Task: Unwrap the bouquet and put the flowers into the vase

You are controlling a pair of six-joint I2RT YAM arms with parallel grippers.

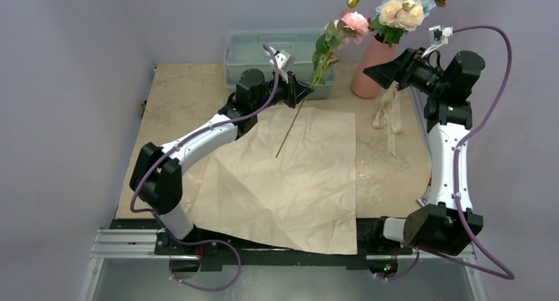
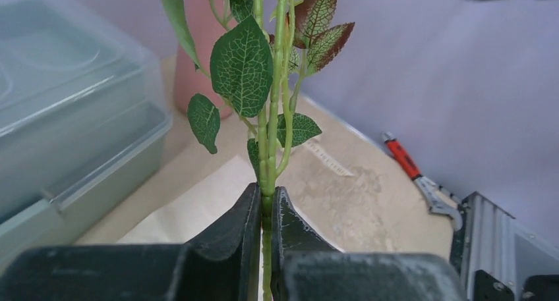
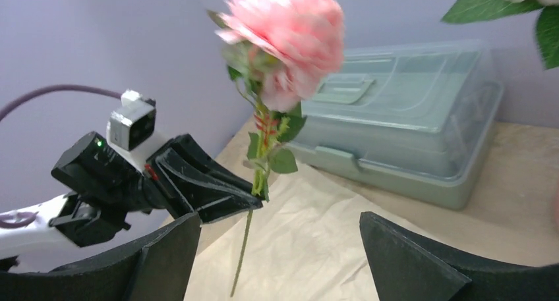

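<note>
1. Left arm and right arm: white link shells, black joint housings.
2. Purple cables run beside each arm.
3. Left end effector and right end effector: matte black wedge fingers.

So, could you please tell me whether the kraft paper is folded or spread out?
Spread out: the kraft paper lies flat and open on the table.

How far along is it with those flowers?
Mostly done. The paper lies opened flat, the ribbon is off beside the vase, and cream and blue blooms already stand in it. In hand: the left gripper is shut on the pink flower by its stem, holding it upright. The right gripper is open and empty. Left: getting that stem into the vase; I see no other loose flowers.
</note>
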